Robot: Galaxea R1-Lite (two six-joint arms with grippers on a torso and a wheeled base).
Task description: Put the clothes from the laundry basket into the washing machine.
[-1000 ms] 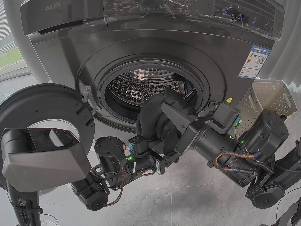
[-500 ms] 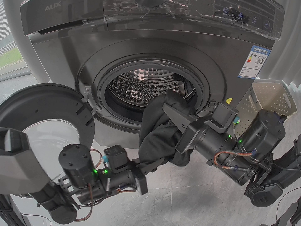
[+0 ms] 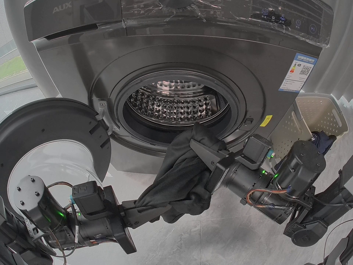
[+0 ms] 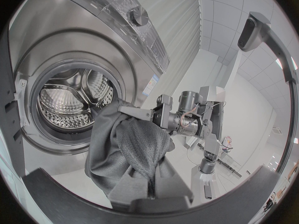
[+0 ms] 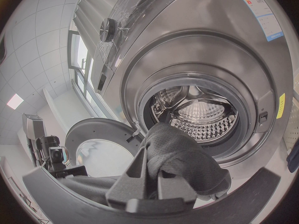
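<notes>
Frame centre: my right end effector (image 3: 201, 155) is clamped on the black garment (image 3: 180, 177), just below the drum mouth (image 3: 173, 109), which lies up and ahead of it. At lower left, my left end effector (image 3: 147, 211) pinches the garment's tail, so the cloth runs diagonally between them. The right arm is the one nearer the drum, angled up at the opening.

You see the dark grey knitted garment (image 4: 124, 143) pinched between your left gripper's (image 4: 151, 178) closed fingers, bunched up in front of the silver washing machine's (image 4: 93, 31) open round porthole. The right gripper (image 4: 122, 109) clamps its far end, near the porthole's rim.
</notes>
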